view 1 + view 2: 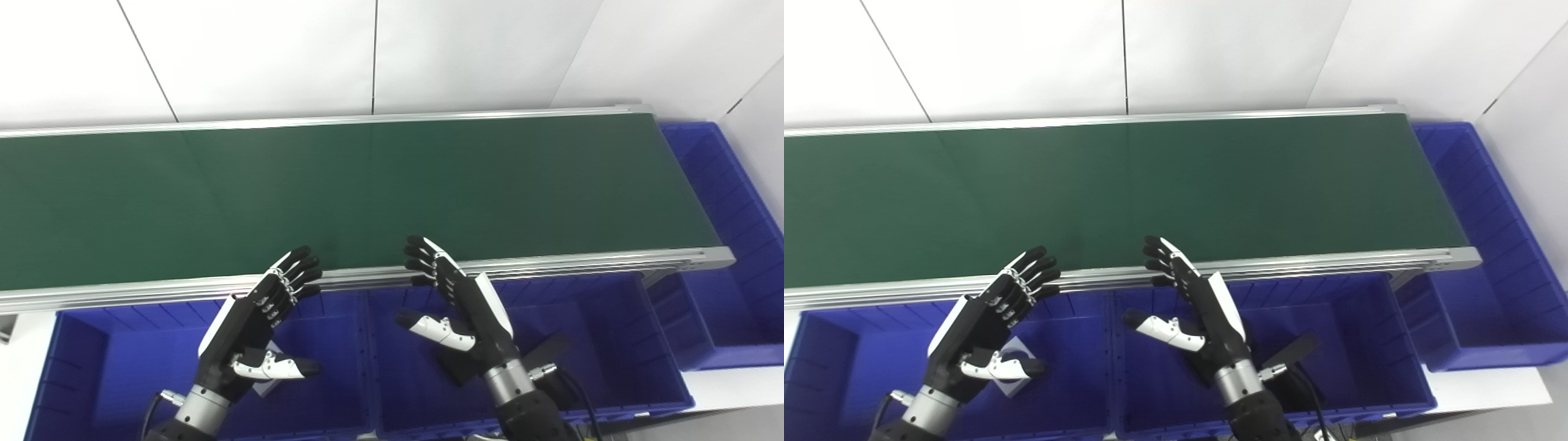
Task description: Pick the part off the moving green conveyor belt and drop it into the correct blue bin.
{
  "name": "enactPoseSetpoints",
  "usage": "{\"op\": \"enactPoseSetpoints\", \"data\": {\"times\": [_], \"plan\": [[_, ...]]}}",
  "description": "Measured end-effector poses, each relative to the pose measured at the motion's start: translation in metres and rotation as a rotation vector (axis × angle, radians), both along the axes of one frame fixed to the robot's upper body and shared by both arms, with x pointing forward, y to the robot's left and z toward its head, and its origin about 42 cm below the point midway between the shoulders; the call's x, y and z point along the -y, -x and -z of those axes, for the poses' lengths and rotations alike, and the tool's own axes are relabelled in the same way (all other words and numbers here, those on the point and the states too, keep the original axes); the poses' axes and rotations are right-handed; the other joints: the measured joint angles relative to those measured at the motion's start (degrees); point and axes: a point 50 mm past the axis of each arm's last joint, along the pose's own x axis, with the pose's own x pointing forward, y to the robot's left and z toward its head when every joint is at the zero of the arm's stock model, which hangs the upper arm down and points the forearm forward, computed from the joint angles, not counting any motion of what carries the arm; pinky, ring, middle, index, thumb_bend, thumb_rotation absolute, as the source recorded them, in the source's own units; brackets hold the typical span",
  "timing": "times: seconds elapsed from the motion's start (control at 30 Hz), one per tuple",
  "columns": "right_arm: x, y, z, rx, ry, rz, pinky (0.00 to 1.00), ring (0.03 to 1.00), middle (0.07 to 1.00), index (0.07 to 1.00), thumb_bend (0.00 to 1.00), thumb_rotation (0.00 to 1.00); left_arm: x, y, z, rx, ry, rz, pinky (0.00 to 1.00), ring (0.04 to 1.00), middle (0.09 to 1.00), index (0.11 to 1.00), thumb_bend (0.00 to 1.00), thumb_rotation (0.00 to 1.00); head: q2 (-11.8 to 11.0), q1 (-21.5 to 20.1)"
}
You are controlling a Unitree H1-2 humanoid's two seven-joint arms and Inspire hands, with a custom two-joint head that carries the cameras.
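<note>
Bins fill the bottom of the frame. The left bin (857,343) holds a small white and dark part (1013,376), lying flat on the bin floor just under the left hand (980,331). The middle bin (1335,343) has something dark in it behind the right hand (1194,306), but I cannot tell what it is. A third bin (1476,245) sits at the right end of the belt (1151,190). The green belt runs across the middle of the frame and nothing lies on it.

The left hand is wide open and holds nothing. The right hand is also wide open and holds nothing. Both hands hang over the bins, with their fingertips at the near rail (1304,260) of the belt.
</note>
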Motion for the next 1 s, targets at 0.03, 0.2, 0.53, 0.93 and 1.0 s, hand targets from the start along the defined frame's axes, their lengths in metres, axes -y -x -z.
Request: {"op": "enactPoseSetpoints", "data": {"times": [0.03, 0.2, 0.53, 0.93, 1.0], "plan": [[0.004, 0.001, 0.002, -0.001, 0.003, 0.007, 0.73, 0.819, 0.859, 0.891, 0.74, 0.61, 0.000, 0.001, 0.000, -0.002, -0.003, -0.003, 0.86, 0.908, 0.921, 0.929, 1.00, 0.17, 0.00, 0.17], [0.017, 0.010, 0.006, 0.018, 0.014, 0.020, 0.75, 0.835, 0.873, 0.899, 0.78, 0.60, 0.003, 0.002, 0.001, -0.004, -0.018, -0.002, 0.88, 0.922, 0.931, 0.932, 1.00, 0.17, -0.44, 1.49], [0.029, 0.013, 0.011, 0.004, 0.003, -0.015, 0.78, 0.866, 0.894, 0.919, 0.87, 0.56, 0.017, 0.003, 0.002, -0.007, -0.012, -0.003, 0.88, 0.924, 0.927, 0.933, 0.98, 0.21, -1.41, 4.57], [0.032, 0.013, 0.012, -0.001, -0.014, -0.013, 0.79, 0.859, 0.885, 0.917, 0.89, 0.53, 0.022, 0.002, 0.002, -0.006, -0.012, -0.001, 0.88, 0.915, 0.918, 0.931, 0.98, 0.22, -2.20, 4.92], [0.031, 0.013, 0.012, 0.000, -0.015, -0.013, 0.78, 0.859, 0.884, 0.916, 0.88, 0.53, 0.022, 0.002, 0.002, -0.007, -0.013, 0.000, 0.88, 0.915, 0.919, 0.932, 0.98, 0.21, -2.20, 4.75]]}}
